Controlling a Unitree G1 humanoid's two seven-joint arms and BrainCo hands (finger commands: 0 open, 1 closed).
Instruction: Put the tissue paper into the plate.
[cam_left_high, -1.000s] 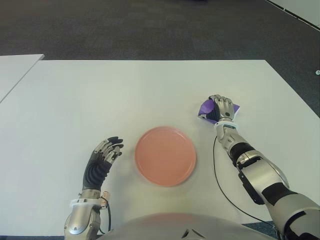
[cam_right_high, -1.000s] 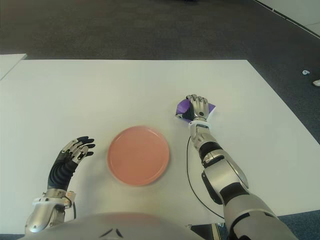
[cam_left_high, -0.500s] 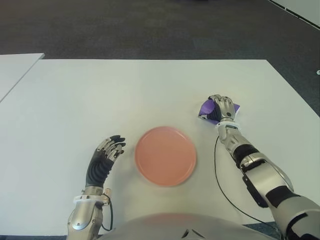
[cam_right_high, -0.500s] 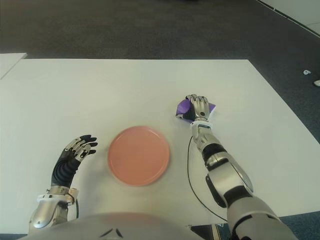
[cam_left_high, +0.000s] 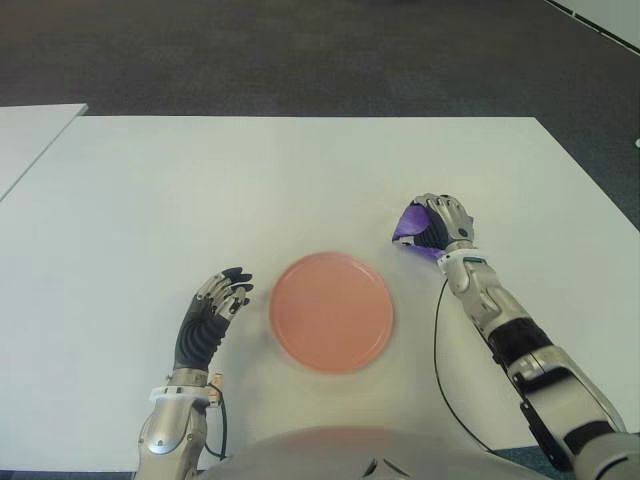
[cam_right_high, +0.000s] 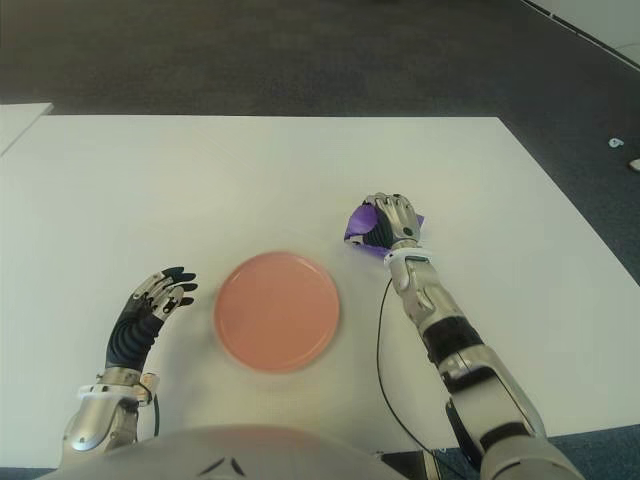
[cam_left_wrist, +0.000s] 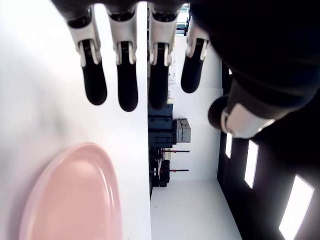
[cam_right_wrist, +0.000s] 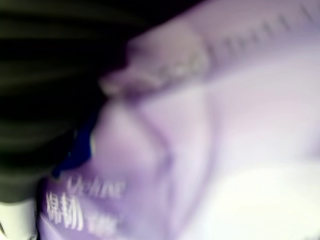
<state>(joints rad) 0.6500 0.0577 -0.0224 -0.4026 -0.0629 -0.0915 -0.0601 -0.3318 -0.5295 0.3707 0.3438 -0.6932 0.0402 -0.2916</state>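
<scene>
Fingers of our right hand (cam_left_high: 443, 222) clamp the purple tissue paper packet (cam_left_high: 411, 226) at two o'clock from the empty pink plate (cam_left_high: 331, 311). Carry and release remain. Our left hand (cam_left_high: 210, 318), fingers apart, shows at nine o'clock.
</scene>
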